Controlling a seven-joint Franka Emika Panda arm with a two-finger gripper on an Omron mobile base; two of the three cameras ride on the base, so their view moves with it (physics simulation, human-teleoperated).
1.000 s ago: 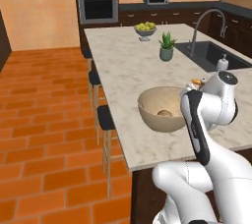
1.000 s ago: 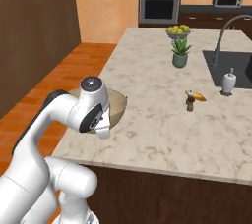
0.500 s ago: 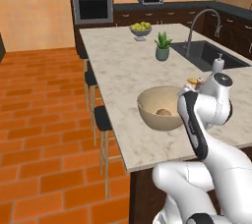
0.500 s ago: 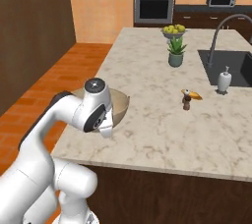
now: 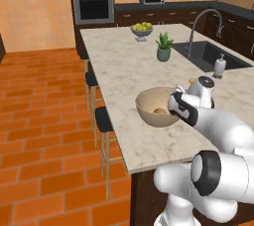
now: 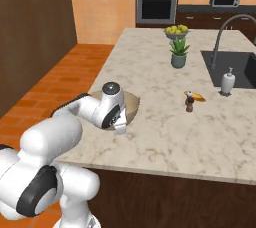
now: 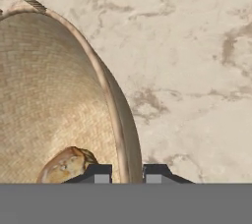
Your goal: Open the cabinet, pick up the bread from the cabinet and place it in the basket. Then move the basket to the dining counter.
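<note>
basket point(image 7: 59, 95) rim clamped in my gripper point(image 7: 127, 174), bread point(image 7: 66, 165) inside, resting over the dining counter point(image 5: 124, 76). grasp just made; next: lift it, i judge.

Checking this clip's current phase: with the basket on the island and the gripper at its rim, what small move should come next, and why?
Probably lift the basket: the gripper is shut on the basket rim, one finger each side, the bread lies inside, and the basket seems to rest on the dining counter.
</note>
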